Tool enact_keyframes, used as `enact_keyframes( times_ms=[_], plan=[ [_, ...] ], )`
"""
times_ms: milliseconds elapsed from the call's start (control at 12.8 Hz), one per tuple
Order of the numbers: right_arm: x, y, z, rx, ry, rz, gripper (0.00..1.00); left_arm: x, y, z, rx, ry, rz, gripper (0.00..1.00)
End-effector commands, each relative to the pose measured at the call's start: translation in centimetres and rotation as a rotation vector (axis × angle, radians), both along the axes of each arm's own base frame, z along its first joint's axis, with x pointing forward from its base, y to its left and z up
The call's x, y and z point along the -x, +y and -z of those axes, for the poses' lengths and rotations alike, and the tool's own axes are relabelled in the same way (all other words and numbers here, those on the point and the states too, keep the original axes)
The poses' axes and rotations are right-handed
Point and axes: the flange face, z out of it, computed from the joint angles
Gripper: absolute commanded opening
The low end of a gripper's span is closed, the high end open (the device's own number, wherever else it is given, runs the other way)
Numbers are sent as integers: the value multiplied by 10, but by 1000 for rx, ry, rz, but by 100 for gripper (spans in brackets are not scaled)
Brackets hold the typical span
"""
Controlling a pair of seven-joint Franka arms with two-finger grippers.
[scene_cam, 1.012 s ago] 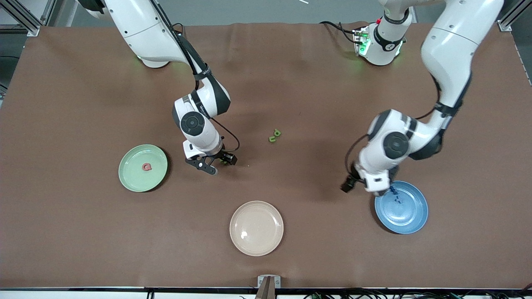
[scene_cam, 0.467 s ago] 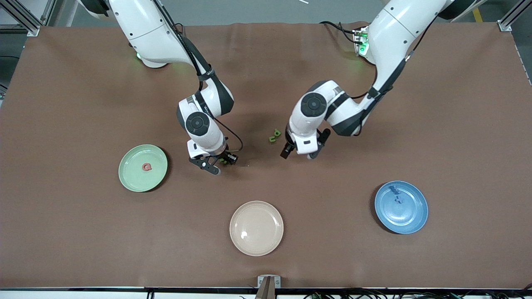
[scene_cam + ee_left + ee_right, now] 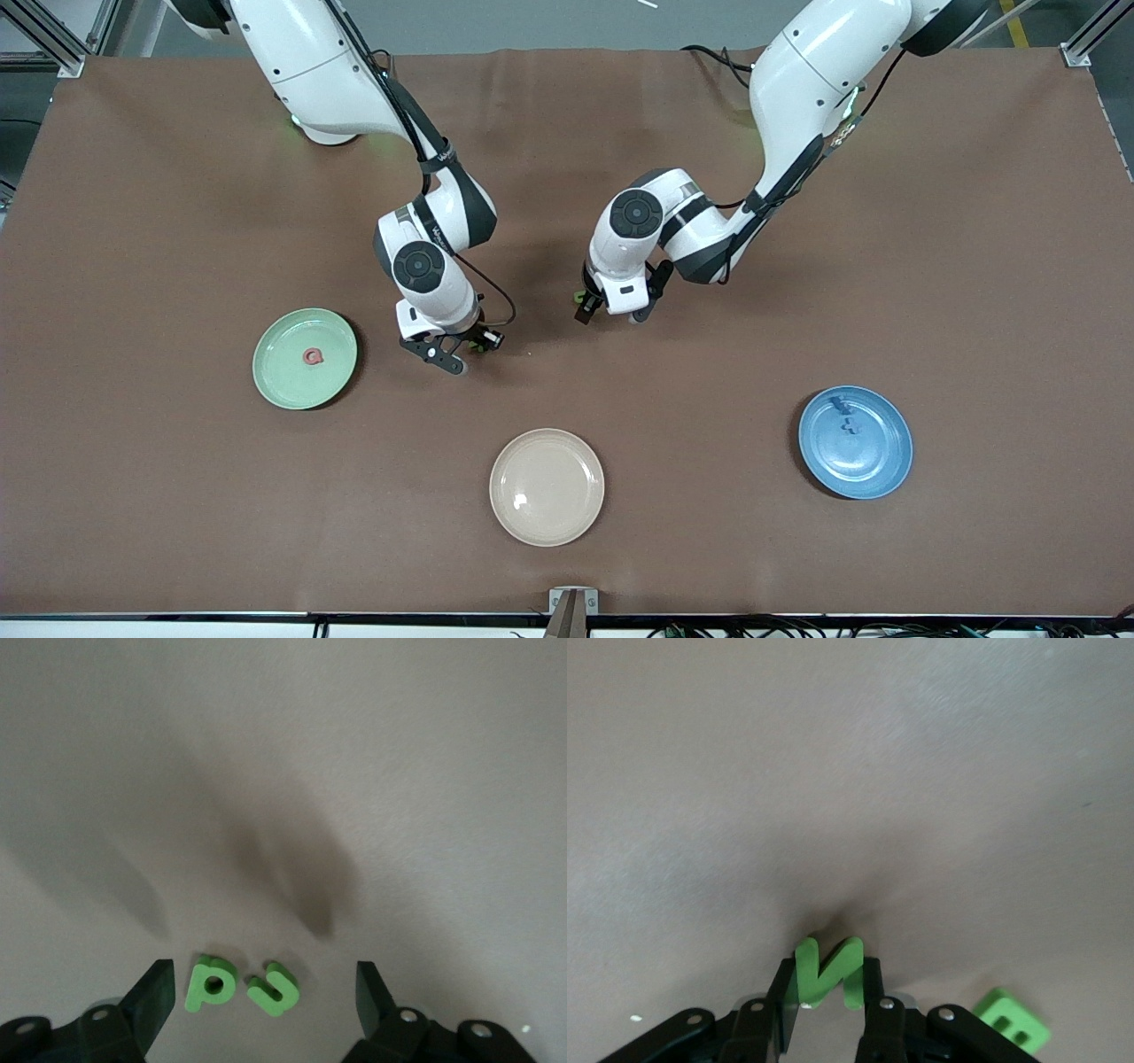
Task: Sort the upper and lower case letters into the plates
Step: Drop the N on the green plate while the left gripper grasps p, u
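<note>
My right gripper (image 3: 828, 992) is shut on a green N (image 3: 828, 973), low over the table between the mint green plate (image 3: 283, 381) and the table's middle; it also shows in the front view (image 3: 461, 348). A green B (image 3: 1013, 1020) lies on the table beside it. My left gripper (image 3: 263, 997) is open, its fingers on either side of a green p (image 3: 211, 985) and a green u (image 3: 275, 989) that lie flat on the table; in the front view (image 3: 611, 308) it covers them. A pink Q (image 3: 313, 356) lies in the mint plate. Blue letters (image 3: 846, 418) lie in the blue plate (image 3: 877, 470).
An empty cream-beige plate (image 3: 547, 523) sits nearer the front camera, between the two other plates. The brown table mat (image 3: 709, 532) spreads around them. Both arms reach in over the table's middle.
My left arm has swung from over the blue plate, leaving a blue letter in it, to over the p and u. My right gripper has barely moved.
</note>
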Motion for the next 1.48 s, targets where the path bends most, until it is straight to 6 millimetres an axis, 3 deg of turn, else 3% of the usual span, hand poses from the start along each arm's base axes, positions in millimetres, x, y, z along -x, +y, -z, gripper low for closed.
enact_keyframes(
  times_ms=[0,234,389,545,935,1168,1246,1402],
  plan=[
    [-31,-30,-51,41,64,-51,0,6,-5,0,-12,-34,10,91],
    [-54,-117,-89,16,124,-186,0,14,-9,15,-49,-89,103,89],
    [-52,-188,-89,-15,140,-284,0,25,-20,17,-40,-96,104,88],
    [-44,-241,-78,-37,126,-347,1,32,-25,18,-39,-93,106,88],
    [-15,-335,-24,-52,83,-466,2,37,-27,25,-42,-83,100,87],
    [-12,-365,-16,-52,61,-483,6,33,-25,30,-29,-104,115,85],
    [-13,-366,-16,-52,60,-483,18,34,-26,30,-28,-106,117,85],
    [-14,-361,-18,-55,62,-488,100,35,-26,32,-30,-104,118,84]
  ],
)
